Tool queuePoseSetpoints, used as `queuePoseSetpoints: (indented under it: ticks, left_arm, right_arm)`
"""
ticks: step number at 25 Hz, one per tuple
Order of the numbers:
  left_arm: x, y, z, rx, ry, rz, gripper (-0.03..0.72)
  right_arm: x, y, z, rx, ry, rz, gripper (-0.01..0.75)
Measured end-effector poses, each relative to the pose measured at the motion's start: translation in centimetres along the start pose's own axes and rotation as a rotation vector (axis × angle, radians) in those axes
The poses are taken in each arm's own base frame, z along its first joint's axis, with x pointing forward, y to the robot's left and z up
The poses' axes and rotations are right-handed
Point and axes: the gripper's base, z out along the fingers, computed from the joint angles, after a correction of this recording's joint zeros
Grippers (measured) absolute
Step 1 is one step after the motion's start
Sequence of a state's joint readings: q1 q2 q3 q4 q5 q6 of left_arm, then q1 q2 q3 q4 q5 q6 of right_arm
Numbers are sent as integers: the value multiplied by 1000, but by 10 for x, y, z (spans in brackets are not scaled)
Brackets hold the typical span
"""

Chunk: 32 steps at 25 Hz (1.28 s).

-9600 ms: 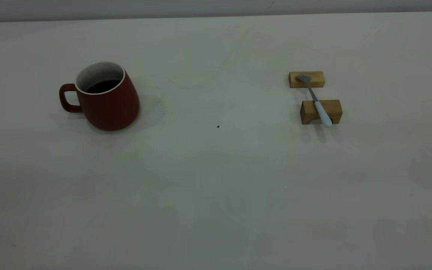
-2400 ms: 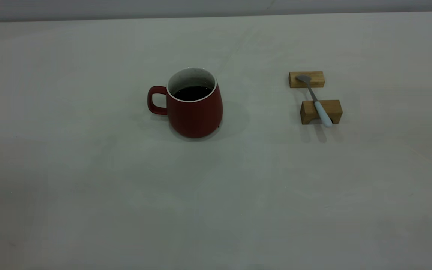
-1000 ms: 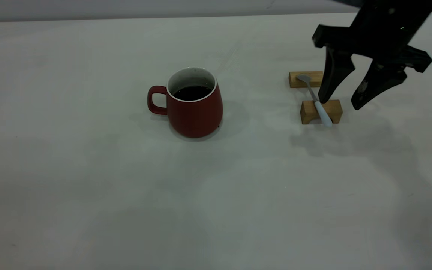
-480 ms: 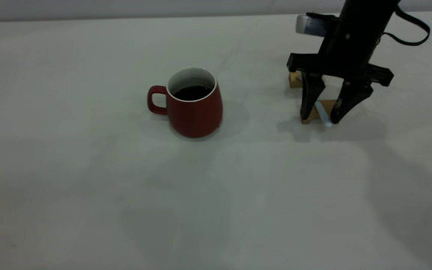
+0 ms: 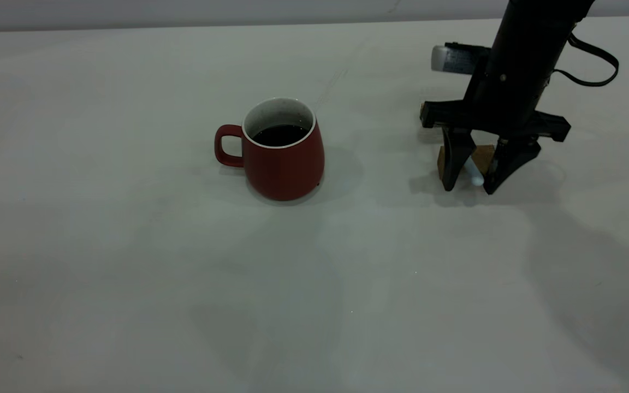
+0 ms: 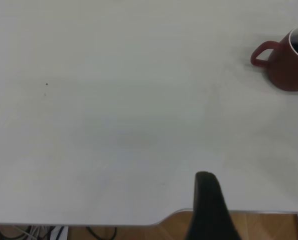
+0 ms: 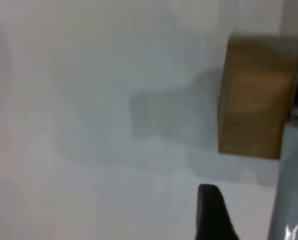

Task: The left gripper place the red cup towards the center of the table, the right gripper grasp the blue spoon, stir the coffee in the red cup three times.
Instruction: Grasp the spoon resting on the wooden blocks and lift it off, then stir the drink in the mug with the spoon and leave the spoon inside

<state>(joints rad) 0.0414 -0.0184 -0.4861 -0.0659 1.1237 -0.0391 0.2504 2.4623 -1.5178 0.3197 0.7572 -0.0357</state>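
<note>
Since half a second ago the right gripper (image 5: 474, 188) has sunk lower, its fingers spread either side of the blue spoon (image 5: 476, 178) but not yet closed on it. That spoon's handle juts off a wooden block (image 5: 482, 155), which leaves room beneath for a grip. Mid-table stands the red cup (image 5: 282, 153), ready for stirring. Only one finger (image 6: 209, 210) of the left gripper shows, well back from the cup; that gripper is open.

The right gripper (image 5: 474, 188) covers most of the blue spoon (image 5: 476, 178); only its pale handle tip shows. The far wooden block (image 5: 422, 112) is nearly all hidden, and the near wooden block (image 5: 482, 155) partly. The left wrist view cuts the red cup (image 6: 289, 64) at its edge.
</note>
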Motion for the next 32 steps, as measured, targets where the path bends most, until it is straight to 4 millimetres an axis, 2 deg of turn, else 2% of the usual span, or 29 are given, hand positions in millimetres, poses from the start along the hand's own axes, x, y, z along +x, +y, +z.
queuePoseSetpoints:
  ticks: [5,9,13,16,20,22,27,29,32]
  left_arm:
    - [0,0,0,0,0,0,551]
    - [0,0,0,0,0,0,551]
    - [0,0,0,0,0,0,551]
    - [0,0,0,0,0,0,551]
    - [0,0,0,0,0,0,551]
    - [0,0,0,0,0,0,551]
    - [0,0,0,0,0,0,551]
    - [0,0,0,0,0,0,551]
    - [0,0,0,0,0,0,551]
  right_arm:
    - [1,-1,0,11,14,-12,351]
    - [1,-1,0,13,14,-14,154]
    - [2,1,-5,11,53,-21,141]
    - [3,9,-26,-14,119,-29,141]
    - [1,38,-72,-190,125,10,141]
    - [2,60,-82,-320,117,36,141]
    - [12,120,-68,-625,176,111,141]
    - [13,134,-61,-729,196,166,141]
    - [7,145,-55,-888,211,281,141]
